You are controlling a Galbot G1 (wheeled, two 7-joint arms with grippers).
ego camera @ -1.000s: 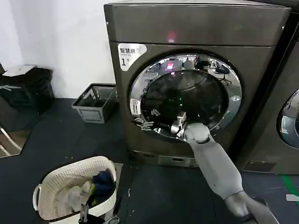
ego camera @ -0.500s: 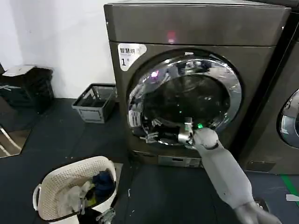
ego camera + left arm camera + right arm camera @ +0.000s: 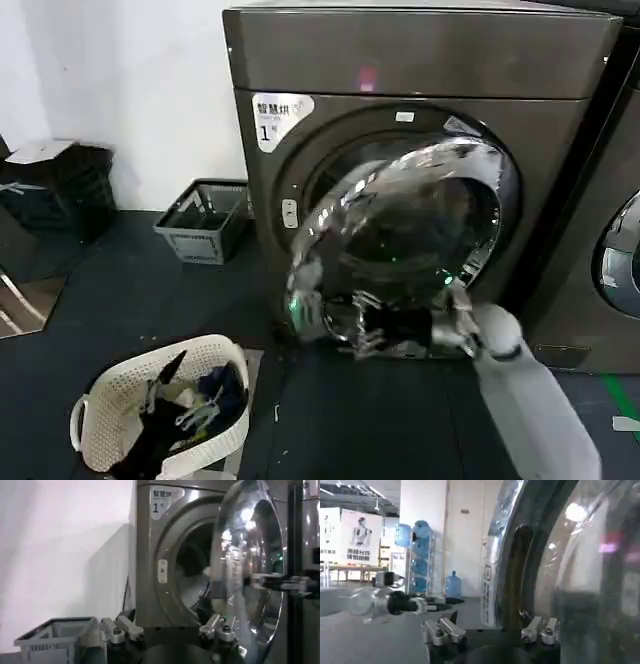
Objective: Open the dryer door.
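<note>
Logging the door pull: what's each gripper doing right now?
Left gripper: open, holding nothing.
Right gripper: open, hooked around the dryer door edge.

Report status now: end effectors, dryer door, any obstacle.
Right end effector at lower rim of dryer door, door partly swung open. Left end effector low, open, idle. Laundry basket on floor left, outside door path.

A laundry corner set up inside a robotics lab or workshop. The dryer (image 3: 420,180), labelled 1, stands beside a second front-loading machine (image 3: 600,250) on a dark floor, with a white laundry basket (image 3: 160,415) of clothes and a grey crate (image 3: 205,220) nearby. Elsewhere in the room are stacked water bottles (image 3: 417,555) and a robot poster (image 3: 360,535).
</note>
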